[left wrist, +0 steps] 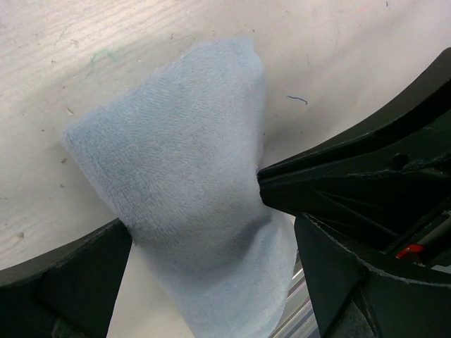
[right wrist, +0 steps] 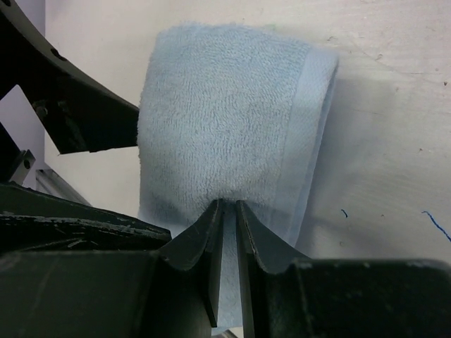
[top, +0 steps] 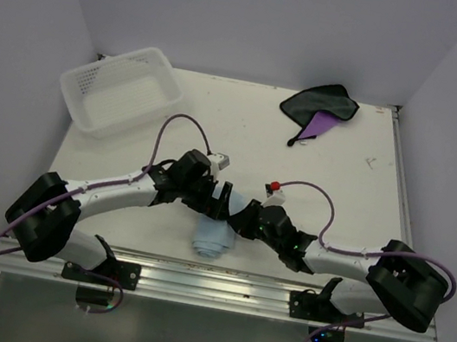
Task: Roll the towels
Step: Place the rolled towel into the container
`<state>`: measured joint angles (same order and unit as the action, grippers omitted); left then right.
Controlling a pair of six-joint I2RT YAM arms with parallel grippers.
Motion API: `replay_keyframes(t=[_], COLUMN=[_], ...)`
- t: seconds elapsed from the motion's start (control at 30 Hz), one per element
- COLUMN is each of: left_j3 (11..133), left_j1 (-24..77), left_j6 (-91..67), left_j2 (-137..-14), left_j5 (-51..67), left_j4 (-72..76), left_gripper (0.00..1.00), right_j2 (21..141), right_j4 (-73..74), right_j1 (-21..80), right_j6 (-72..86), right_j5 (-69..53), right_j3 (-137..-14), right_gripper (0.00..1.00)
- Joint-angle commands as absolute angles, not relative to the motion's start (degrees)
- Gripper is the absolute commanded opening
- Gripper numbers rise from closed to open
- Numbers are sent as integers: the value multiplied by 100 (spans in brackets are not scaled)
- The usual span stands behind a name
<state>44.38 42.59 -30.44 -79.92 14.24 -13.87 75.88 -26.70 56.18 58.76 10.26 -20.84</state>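
The light blue towel (top: 210,243) lies rolled into a short thick bundle near the table's front edge. In the left wrist view my left gripper (left wrist: 211,243) stands wide open astride this towel (left wrist: 176,155), one finger on each side of it. My right gripper (right wrist: 229,205) is shut on a fold at the side of the roll (right wrist: 225,113), with cloth showing between its narrow jaws. From above, the left gripper (top: 219,203) and right gripper (top: 240,223) meet over the roll's far end. The purple towel with its dark grey face (top: 320,107) lies crumpled at the back right.
A white lattice basket (top: 120,87) stands at the back left corner. The metal rail (top: 210,280) of the table's front edge runs just in front of the blue roll. Both arms cross the front of the table, cables looping above them.
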Motion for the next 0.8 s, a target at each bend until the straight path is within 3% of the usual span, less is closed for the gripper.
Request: replay_keyframes(t=[0.0,0.37,0.77], left_j3=[4632,5114,5615], left_j1=[4359,4421,4728], left_j6=[-3015,-2804,-3173], left_j2=[-8016,-7910,-8287], left_j5=[1249,589,458], left_j4=[-1677,-2496,-2837], left_gripper=[100,100,100], right_j2=[7489,6320,5757], right_j4=[-2963,-1382,-405], right_j1=[5599,5493,5212], right_j6=[5933,5608,5405], right_j5=[984,1537,1740], right_j3=[-2083,-2381,-2479], right_gripper=[17,17,24])
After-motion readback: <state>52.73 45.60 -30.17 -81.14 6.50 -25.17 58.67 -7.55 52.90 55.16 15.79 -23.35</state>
